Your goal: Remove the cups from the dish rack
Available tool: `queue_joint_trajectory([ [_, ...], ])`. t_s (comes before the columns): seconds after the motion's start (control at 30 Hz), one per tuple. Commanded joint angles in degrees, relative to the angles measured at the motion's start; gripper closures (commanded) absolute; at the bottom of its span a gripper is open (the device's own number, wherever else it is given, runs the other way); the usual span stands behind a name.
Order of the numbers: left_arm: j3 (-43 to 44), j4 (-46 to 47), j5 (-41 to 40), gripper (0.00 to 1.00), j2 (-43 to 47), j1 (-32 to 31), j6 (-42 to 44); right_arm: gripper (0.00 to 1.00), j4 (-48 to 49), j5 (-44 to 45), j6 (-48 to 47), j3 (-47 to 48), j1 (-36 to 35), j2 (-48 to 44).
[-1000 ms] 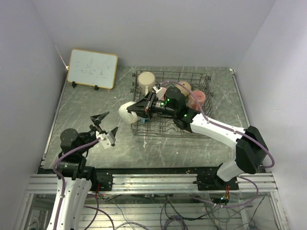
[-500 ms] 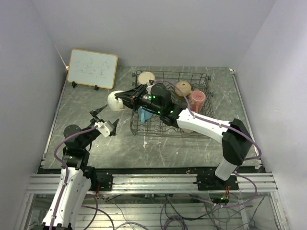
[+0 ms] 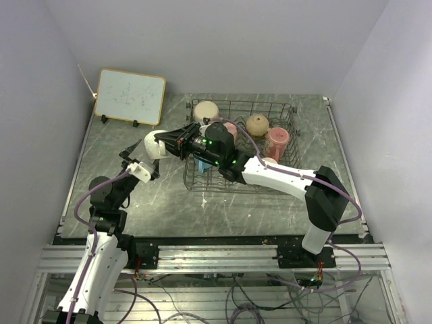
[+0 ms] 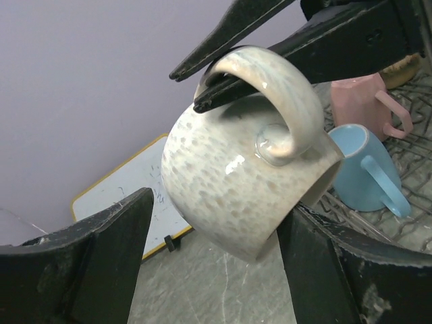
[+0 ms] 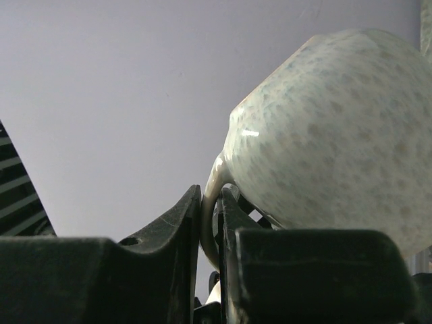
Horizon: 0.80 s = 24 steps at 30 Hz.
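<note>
My right gripper (image 3: 164,140) is shut on the handle of the cream-white speckled mug (image 3: 152,144) and holds it in the air left of the dish rack (image 3: 291,115). In the right wrist view the fingers (image 5: 182,229) pinch the handle, with the mug (image 5: 331,148) above them. My left gripper (image 3: 138,162) is open just under the mug. In the left wrist view its fingers (image 4: 94,256) stand on either side of the mug's (image 4: 236,182) lower end. The rack holds a beige mug (image 3: 206,110), a tan mug (image 3: 257,124), a dark pink-red mug (image 3: 277,140), a pale pink mug (image 3: 229,128) and a light blue mug (image 3: 202,163).
A framed whiteboard (image 3: 129,96) leans at the back left of the table, also in the left wrist view (image 4: 135,196). Grey walls close in the table on three sides. The right arm stretches across the rack's front left part.
My right gripper has carried the cream-white mug further left, away from the rack. My left gripper has risen and moved up to the mug, its fingers now on either side of it.
</note>
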<state>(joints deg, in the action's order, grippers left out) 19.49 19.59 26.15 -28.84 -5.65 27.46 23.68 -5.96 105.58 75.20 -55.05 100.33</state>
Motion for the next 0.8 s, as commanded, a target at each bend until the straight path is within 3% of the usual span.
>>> queue_joint_trajectory([
  [0.0,-0.31,10.4,-5.31,0.19,-1.06,-0.5,-1.73,1.0,9.15,-1.4,2.7,-0.47,-1.52,-3.02],
  [0.17,0.9,13.24,-6.8,0.29,-2.82,-0.55,0.6,1.0,6.59,-2.87,1.66,-0.21,-2.08,-3.48],
  [0.43,-1.17,12.56,1.87,0.7,0.69,-0.88,12.85,1.0,0.34,-6.4,1.62,0.59,-2.43,-2.63],
  [0.7,-4.06,12.88,4.73,0.92,4.67,-0.86,18.78,1.0,-0.21,-9.36,1.63,-2.01,-2.07,-2.32],
  [0.77,-4.36,12.15,4.96,0.93,5.1,-0.85,20.96,1.0,-1.0,-10.37,0.91,-2.77,-1.58,-2.33],
])
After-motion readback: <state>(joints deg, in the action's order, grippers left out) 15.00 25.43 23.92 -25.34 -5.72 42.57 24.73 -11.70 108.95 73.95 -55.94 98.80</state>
